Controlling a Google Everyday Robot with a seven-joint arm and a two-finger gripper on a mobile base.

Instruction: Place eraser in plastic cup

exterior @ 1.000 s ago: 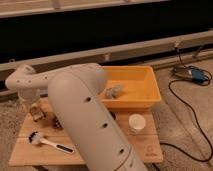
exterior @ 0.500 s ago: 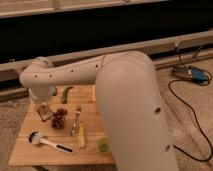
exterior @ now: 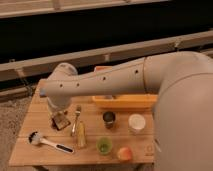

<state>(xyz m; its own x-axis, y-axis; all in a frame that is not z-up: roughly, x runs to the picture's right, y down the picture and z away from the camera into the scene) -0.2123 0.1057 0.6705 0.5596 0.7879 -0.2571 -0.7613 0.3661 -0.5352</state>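
My gripper (exterior: 58, 116) hangs well above the left part of the wooden table (exterior: 30, 155), at the end of the long beige arm that reaches in from the right. It is shut. A small tan and brown block, the eraser (exterior: 61, 121), sits right at its tip; whether it is gripped does not show. The plastic cup (exterior: 103, 145), short and light green, stands upright near the table's front edge, well to the right of the gripper.
A dark metallic cup (exterior: 108, 118) and a white cup (exterior: 136, 122) stand behind the green one. A fork (exterior: 76, 119), a yellow item (exterior: 81, 134), a brush (exterior: 48, 142) and a peach-coloured fruit (exterior: 124, 153) lie around. A yellow tray (exterior: 123, 102) sits at the back.
The arm has swung across the view and now stretches in from the right. The gripper has moved right and risen.
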